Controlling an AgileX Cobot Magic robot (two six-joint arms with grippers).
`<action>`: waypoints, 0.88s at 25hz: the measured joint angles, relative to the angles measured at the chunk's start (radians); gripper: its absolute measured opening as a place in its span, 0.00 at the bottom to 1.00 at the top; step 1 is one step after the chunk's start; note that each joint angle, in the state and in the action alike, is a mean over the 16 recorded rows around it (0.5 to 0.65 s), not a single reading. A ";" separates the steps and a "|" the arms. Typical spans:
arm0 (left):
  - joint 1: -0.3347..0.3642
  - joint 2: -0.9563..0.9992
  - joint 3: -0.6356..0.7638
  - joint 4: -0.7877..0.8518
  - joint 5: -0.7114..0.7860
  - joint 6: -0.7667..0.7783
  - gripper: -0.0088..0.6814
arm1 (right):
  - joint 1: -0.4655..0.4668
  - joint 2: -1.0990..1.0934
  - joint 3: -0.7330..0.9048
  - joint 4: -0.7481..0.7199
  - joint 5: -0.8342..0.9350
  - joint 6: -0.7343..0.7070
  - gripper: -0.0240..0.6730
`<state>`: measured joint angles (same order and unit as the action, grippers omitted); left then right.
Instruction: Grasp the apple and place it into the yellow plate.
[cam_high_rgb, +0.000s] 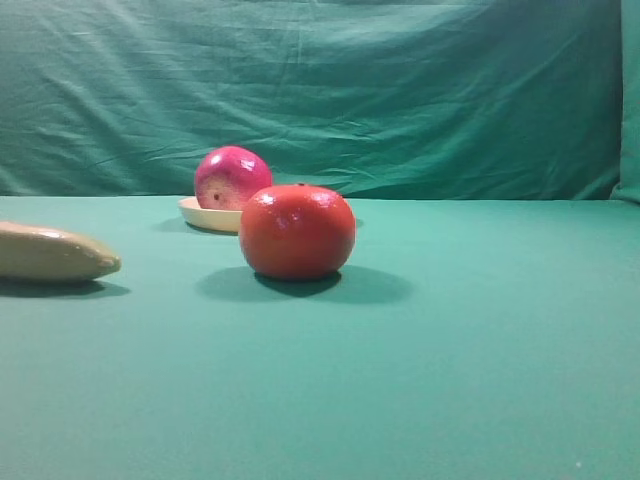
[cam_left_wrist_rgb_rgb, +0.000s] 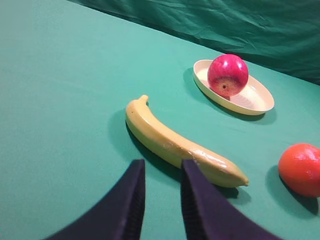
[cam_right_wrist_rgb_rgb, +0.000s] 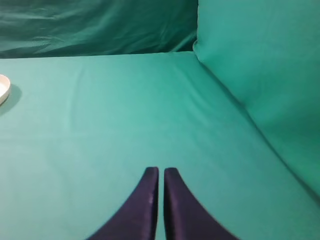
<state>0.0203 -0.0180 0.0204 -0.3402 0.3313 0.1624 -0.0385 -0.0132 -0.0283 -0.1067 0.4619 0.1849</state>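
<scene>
We see the apple (cam_left_wrist_rgb_rgb: 228, 75) sitting in the yellow plate (cam_left_wrist_rgb_rgb: 260, 100), at the plate's left end. It is round, so it has no long side. In the left wrist view its little dark dimple faces toward our left end effector (cam_left_wrist_rgb_rgb: 162, 172) and a bit down.

Our left end effector has its two dark fingers a little apart, with a gap between them. It holds nothing and touches nothing. The apple and plate are far ahead of it and off to the right. A yellow banana (cam_left_wrist_rgb_rgb: 175, 145) lies just ahead of it, with its stem end pointing away and left. An orange-red round fruit (cam_left_wrist_rgb_rgb: 301, 169) sits to its right.

Our right end effector (cam_right_wrist_rgb_rgb: 161, 172) has its fingers pressed together and holds nothing. Only the plate's edge shows, far ahead to its left.

The worktop (cam_high_rgb: 480, 350) is covered in green cloth. A wrinkled green curtain (cam_high_rgb: 400, 90) hangs behind it.
</scene>
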 joint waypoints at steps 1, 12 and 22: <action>0.000 0.000 0.000 0.000 0.000 0.000 0.24 | 0.000 0.000 0.010 0.003 -0.007 -0.001 0.03; 0.000 0.000 0.000 0.000 0.001 0.000 0.24 | -0.001 0.000 0.047 0.019 -0.052 -0.021 0.03; 0.000 0.000 0.000 0.000 0.001 0.000 0.24 | -0.001 0.000 0.047 0.019 -0.054 -0.029 0.03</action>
<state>0.0203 -0.0180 0.0204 -0.3402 0.3327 0.1624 -0.0392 -0.0132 0.0190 -0.0874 0.4075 0.1557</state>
